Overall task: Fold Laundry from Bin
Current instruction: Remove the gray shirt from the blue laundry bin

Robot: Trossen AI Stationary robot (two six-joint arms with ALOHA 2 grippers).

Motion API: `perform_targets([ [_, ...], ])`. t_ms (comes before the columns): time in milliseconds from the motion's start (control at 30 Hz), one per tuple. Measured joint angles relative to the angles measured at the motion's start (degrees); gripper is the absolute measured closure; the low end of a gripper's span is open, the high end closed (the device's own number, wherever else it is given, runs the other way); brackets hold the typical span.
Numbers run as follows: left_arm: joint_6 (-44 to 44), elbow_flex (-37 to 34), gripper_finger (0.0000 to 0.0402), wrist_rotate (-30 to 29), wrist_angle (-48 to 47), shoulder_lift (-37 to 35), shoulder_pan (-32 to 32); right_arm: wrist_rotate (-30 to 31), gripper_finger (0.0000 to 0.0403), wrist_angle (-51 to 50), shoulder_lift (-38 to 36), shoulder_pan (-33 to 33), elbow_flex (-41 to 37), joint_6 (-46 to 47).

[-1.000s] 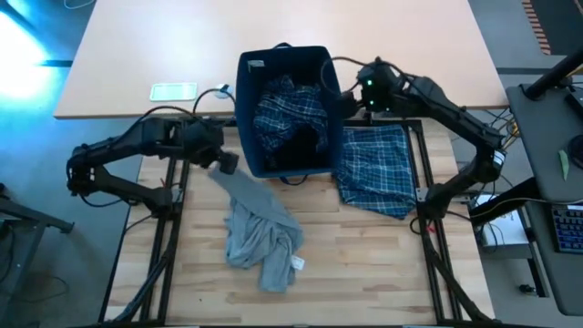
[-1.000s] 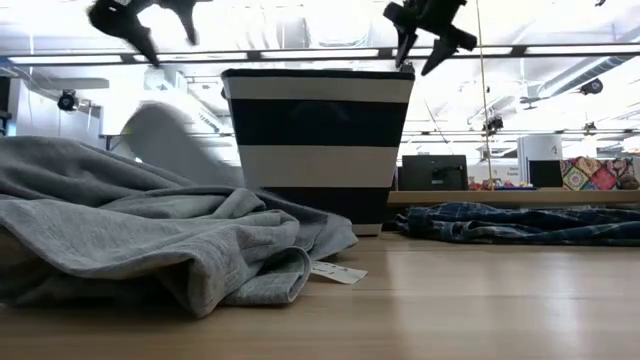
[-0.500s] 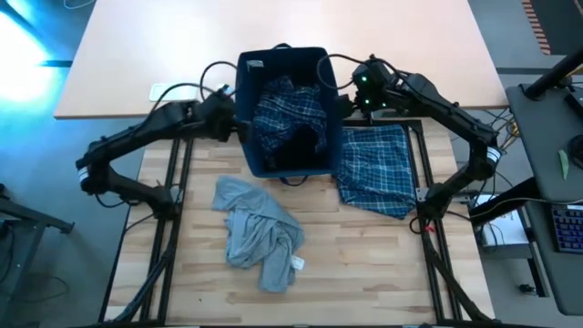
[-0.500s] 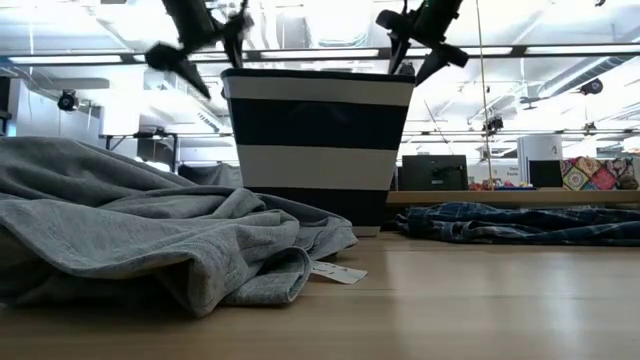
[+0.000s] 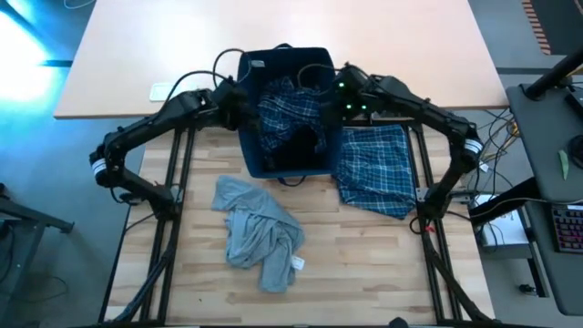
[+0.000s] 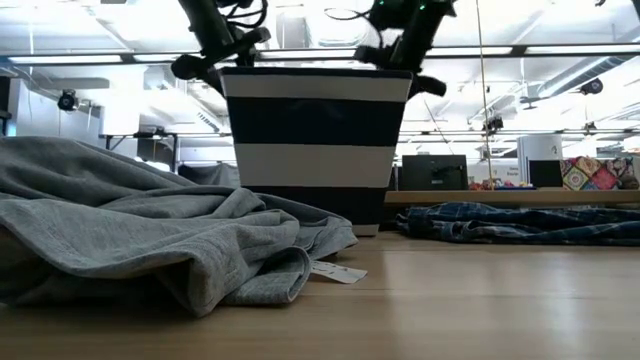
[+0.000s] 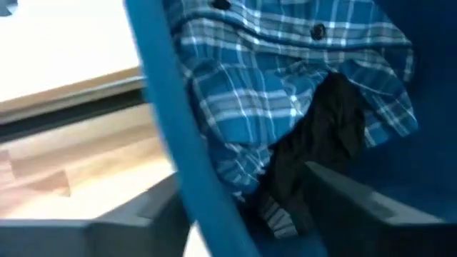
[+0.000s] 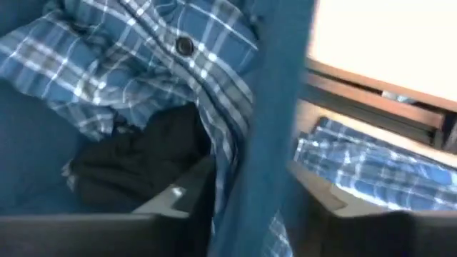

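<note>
One grey T-shirt [image 5: 259, 233] lay crumpled on the near left of the table [image 5: 364, 264], one navy bin [image 5: 310, 62] stood at the far middle, and one plaid garment [image 5: 376, 169] lay flat to its right. Inside the bin sat a plaid shirt [image 5: 290, 111] over one small black piece [image 5: 296, 146]. The left gripper [image 5: 239, 98] straddled the bin's left wall, the right gripper [image 5: 335, 102] its right wall, each with jaws around the fabric; whether they pinched it I cannot tell.
</note>
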Motion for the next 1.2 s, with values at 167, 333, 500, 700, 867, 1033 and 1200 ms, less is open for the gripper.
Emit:
perform_targets([
  [167, 2.74, 4.40, 0.0355, 0.00, -0.49, 3.17, 2.79, 1.29, 0.0380, 3.08, 0.61, -0.26, 1.53, -0.25],
  [333, 7.41, 11.82, 0.0374, -0.02, 0.03, 6.76, 7.21, 5.14, 0.0390, 8.78, 0.93, -1.89, 4.07, -1.13],
  [500, 13.41, 24.11, 0.0383, 0.91, 1.32, 13.42, 12.95, 6.56, 0.0390, 17.95, 1.16, -6.81, 5.11, -2.84],
  [700, 17.52, 38.63, 0.0391, 0.72, -1.84, 24.39, 16.18, 5.48, 0.0389, 24.83, 4.71, -11.54, 5.47, -4.67],
  [867, 21.01, 48.36, 0.0349, 0.90, -6.13, 31.89, 18.73, 5.65, 0.0368, 26.72, 7.36, -13.61, 7.52, -7.56],
  [1033, 20.08, 44.58, 0.0260, 4.41, -6.74, 31.22, 21.62, 4.86, 0.0280, 26.96, 8.85, -14.97, 10.80, -9.42],
  [1200, 20.07, 44.81, 0.0169, 4.65, -10.60, 27.70, 21.29, 5.35, 0.0207, 27.00, 7.06, -14.81, 12.48, -14.02],
])
